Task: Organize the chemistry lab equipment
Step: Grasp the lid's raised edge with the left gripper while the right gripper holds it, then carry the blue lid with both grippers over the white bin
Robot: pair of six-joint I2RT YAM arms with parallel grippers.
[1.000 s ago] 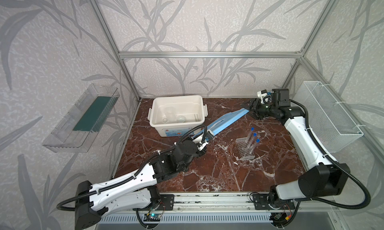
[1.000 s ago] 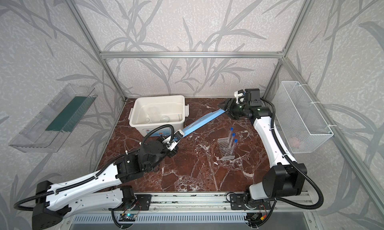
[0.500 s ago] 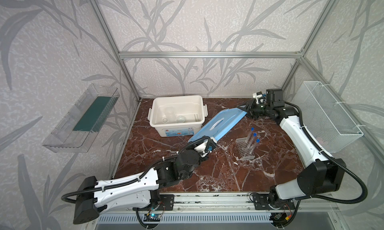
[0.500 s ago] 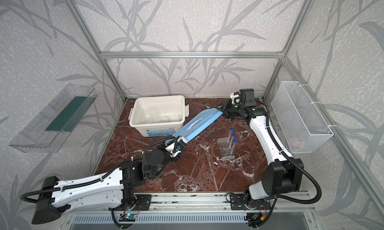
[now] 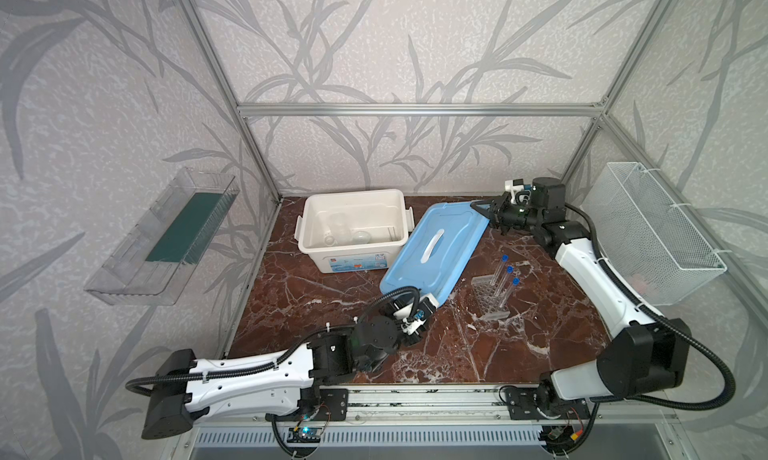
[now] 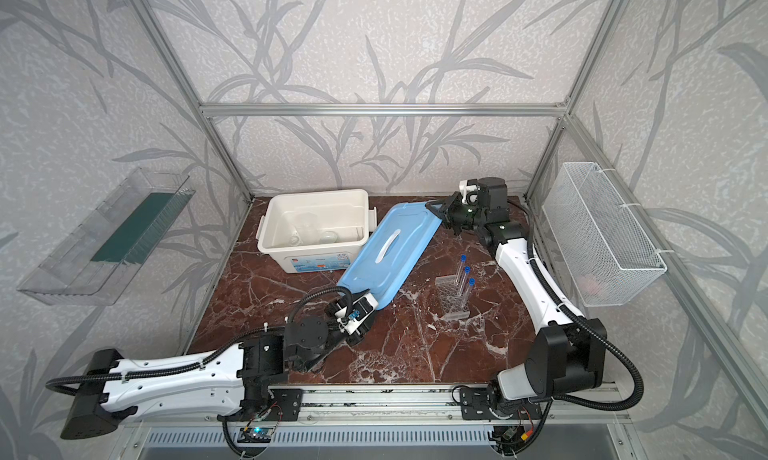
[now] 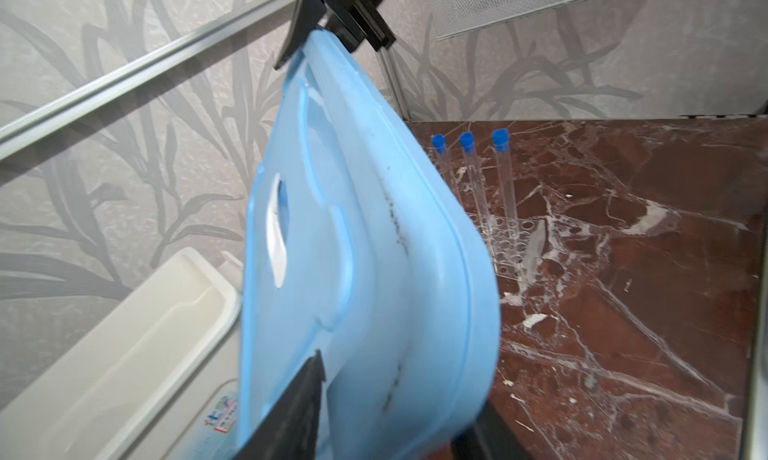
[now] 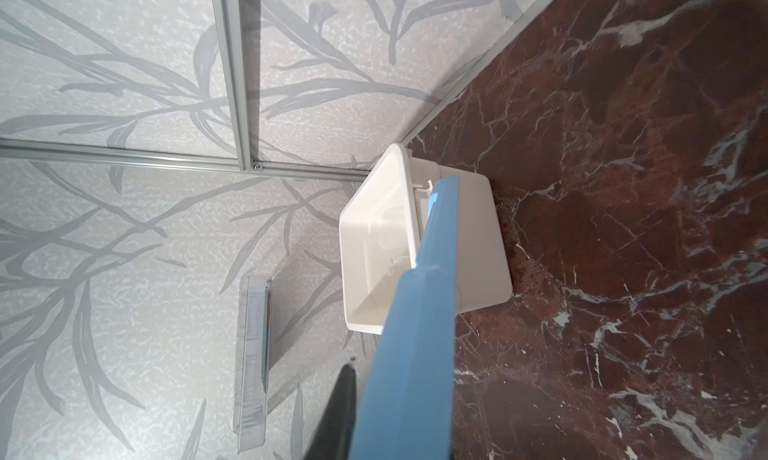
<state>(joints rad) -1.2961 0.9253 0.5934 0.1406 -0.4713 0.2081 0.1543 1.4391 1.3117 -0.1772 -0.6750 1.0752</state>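
The blue lid [image 5: 432,250] [image 6: 386,250] slants between both arms beside the white bin [image 5: 353,196], far corner raised. My right gripper [image 5: 484,213] [image 6: 438,213] is shut on that far corner; in the right wrist view the lid [image 8: 419,333] runs edge-on past one finger [image 8: 343,395]. My left gripper [image 5: 417,310] [image 7: 395,395] stands open around the lid's near end [image 7: 353,250], low over the table. Three blue-capped tubes [image 5: 505,279] [image 7: 469,167] stand in the clear rack [image 5: 488,302] right of the lid. Clear glassware [image 5: 338,227] and a small round white dish [image 5: 360,238] lie inside the bin.
A white wire basket [image 5: 652,229] hangs on the right wall. A clear shelf tray with a green insert [image 5: 166,238] hangs on the left wall. The rack stands close to the lid's right edge, between the two arms.
The lid has turned from a thin raised strip to its broad face, its near end lowered. The left arm drew back and its jaws opened. The right jaws closed on the far corner.
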